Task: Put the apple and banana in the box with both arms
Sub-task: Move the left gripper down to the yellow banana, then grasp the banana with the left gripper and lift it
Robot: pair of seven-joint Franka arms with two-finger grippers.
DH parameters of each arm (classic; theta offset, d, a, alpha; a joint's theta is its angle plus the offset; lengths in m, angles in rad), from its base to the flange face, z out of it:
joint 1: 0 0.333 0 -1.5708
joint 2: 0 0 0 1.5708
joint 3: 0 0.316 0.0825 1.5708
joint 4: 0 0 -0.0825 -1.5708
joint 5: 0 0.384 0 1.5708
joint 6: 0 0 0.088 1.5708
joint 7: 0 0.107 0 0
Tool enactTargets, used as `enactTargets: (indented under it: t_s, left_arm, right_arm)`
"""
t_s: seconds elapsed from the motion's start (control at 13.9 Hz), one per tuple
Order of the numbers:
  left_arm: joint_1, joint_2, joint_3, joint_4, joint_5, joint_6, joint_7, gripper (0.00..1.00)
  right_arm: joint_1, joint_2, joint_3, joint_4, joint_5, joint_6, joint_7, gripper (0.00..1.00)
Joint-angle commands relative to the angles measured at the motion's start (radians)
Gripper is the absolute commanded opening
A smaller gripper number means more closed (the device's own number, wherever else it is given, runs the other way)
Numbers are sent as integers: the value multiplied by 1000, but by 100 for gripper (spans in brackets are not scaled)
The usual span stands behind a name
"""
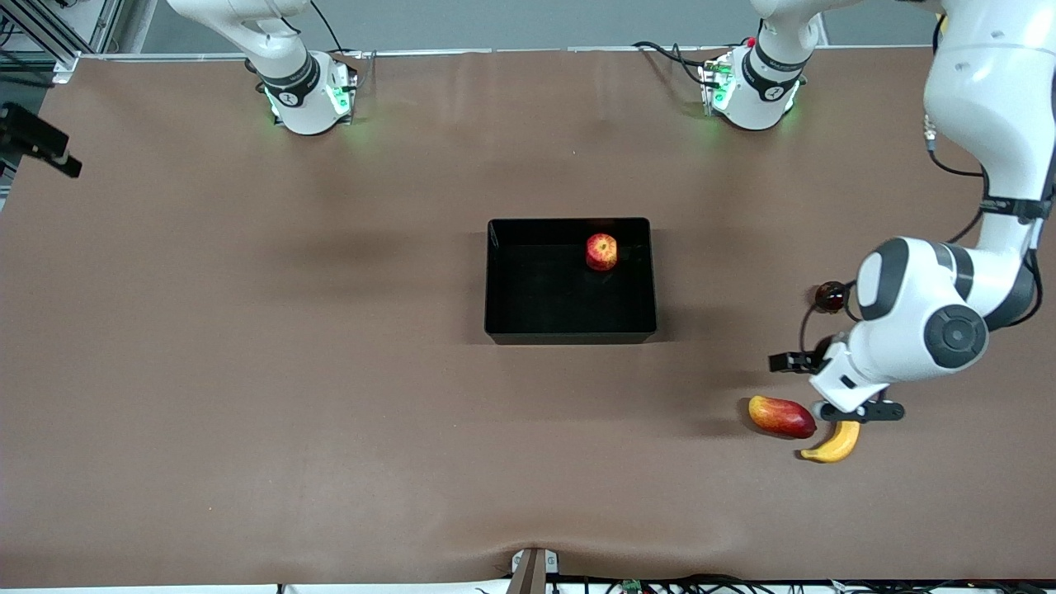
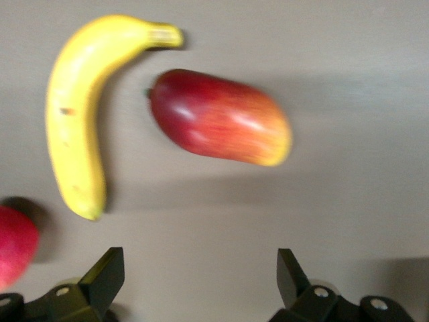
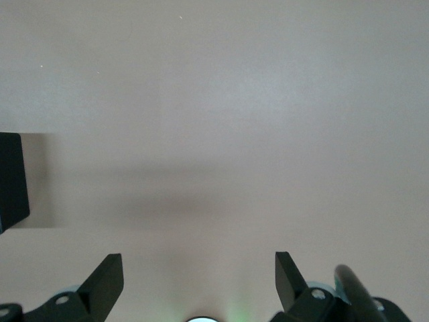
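The apple (image 1: pixel 601 252) lies inside the box (image 1: pixel 569 330) at the table's middle, near the box's one o'clock corner in the front view. The banana (image 1: pixel 833 444) lies on the table toward the left arm's end, just beside a red-and-yellow mango (image 1: pixel 780 416) at the banana's ten o'clock. The left gripper (image 2: pixel 200 285) hangs over the banana with its fingers wide apart and empty, while the right gripper (image 3: pixel 199 282), also spread and empty, waits over bare table.
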Motion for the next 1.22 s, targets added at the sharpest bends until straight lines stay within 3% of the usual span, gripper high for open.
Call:
enactTargets:
  t_s: [0.0,0.5,0.72,1.15]
  left_arm:
    - [29,41,-13,24,67,27,8,100]
    - [39,96,27,47,168,119,53,100]
    - [40,133,56,116,164,126,181,100]
    - [37,240,88,165,164,261,189,100]
  right_arm:
    - [-13,31,13,59,6,-33,-27,100]
    - [13,-40,18,-55,8,-7,29,100]
    - [10,-38,16,-54,8,-18,29,100]
    - [2,-40,13,-54,3,-22,27,100]
